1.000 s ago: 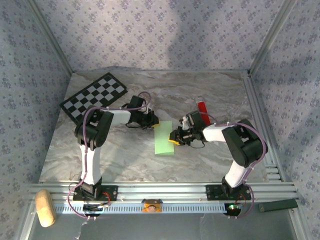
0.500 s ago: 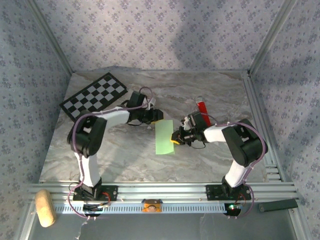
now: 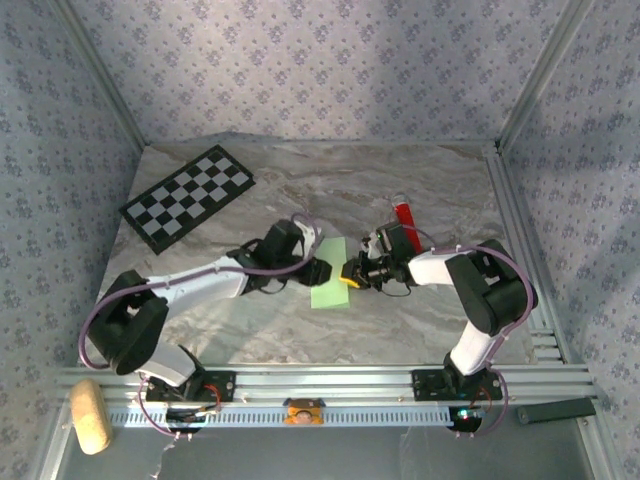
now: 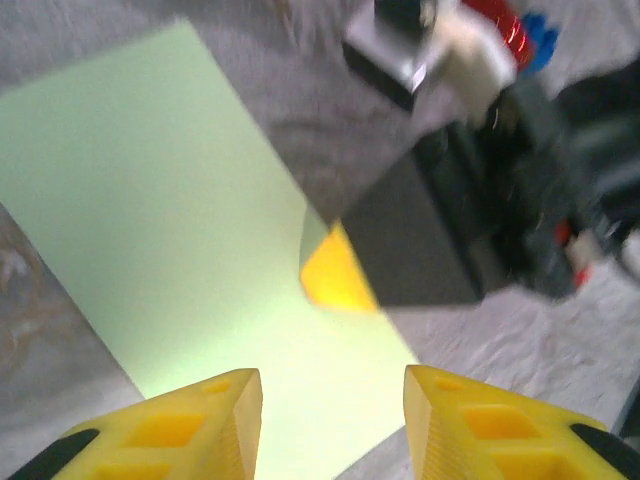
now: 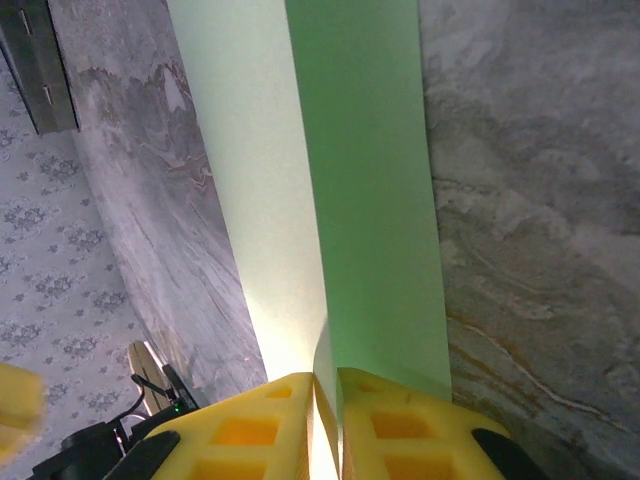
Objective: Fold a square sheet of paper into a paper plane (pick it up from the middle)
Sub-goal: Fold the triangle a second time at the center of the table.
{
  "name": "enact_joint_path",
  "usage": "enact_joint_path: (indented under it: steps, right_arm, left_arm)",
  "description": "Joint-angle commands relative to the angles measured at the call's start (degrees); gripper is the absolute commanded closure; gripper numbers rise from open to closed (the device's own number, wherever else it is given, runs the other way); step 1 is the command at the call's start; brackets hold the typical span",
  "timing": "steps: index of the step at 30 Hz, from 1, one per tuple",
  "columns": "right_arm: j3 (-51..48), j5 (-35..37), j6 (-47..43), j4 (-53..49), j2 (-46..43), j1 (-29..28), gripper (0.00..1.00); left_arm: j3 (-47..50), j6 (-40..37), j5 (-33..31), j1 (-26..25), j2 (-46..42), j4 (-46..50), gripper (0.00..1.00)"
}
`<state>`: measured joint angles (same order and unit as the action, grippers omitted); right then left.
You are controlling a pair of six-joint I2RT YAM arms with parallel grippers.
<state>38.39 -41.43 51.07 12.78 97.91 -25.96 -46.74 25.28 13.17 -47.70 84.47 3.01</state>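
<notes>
The square sheet of paper (image 3: 330, 290), light green, lies folded into a narrow rectangle at the middle of the table. In the right wrist view the sheet (image 5: 370, 180) shows a long crease, with a paler flap on the left. My right gripper (image 3: 348, 273) (image 5: 327, 385) is shut on the sheet's right edge, and the paper runs up between its yellow fingers. My left gripper (image 3: 322, 272) (image 4: 333, 400) is open, raised over the sheet (image 4: 180, 230) at its left side. Its yellow fingers (image 4: 215, 425) hold nothing and point at the right gripper's fingertip (image 4: 335, 275).
A red tube (image 3: 405, 213) stands just behind the right gripper. The checkerboard (image 3: 190, 197) lies at the back left. The table (image 3: 420, 330) is marbled grey, with a metal rail (image 3: 330, 382) along its near edge. A cork-coloured block (image 3: 88, 415) sits below the rail at the left.
My left arm has swung from the far side of the paper to a raised, stretched reach at its left edge, and its gripper has opened. The right gripper stays on the right edge.
</notes>
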Motion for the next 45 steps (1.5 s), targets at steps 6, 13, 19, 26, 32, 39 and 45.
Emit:
enact_joint_path:
  steps: [6,13,19,26,32,39,45]
  right_arm:
    - [-0.46,-1.49,0.5,0.78,-0.59,0.38,0.85]
    - [-0.51,-1.98,0.83,1.24,-0.55,0.63,0.85]
    - [-0.36,-2.09,1.17,1.03,-0.69,1.0,0.85]
    - [-0.42,-1.65,1.58,1.18,-0.66,1.07,0.85]
    - [-0.64,-1.64,1.88,1.46,-0.46,1.0,0.85]
    - [-0.8,-1.51,2.02,1.55,-0.26,1.12,0.85]
    - [-0.85,-1.55,1.93,1.49,-0.23,1.35,0.85]
  left_arm:
    - [-3.92,-8.07,-25.09,-15.85,2.19,8.08,0.54]
    - [-10.77,-14.12,-39.9,-23.99,11.86,13.31,0.5]
    - [-13.62,-15.08,-43.91,-25.86,16.22,13.11,0.47]
    - [-14.74,-15.78,-45.86,-26.17,18.1,12.67,0.46]
    - [-14.54,-15.96,-44.36,-26.17,18.44,11.93,0.48]
    - [-14.36,-15.79,-43.84,-26.18,18.27,11.23,0.61]
    - [-13.76,-15.18,-43.79,-26.13,17.43,10.84,0.78]
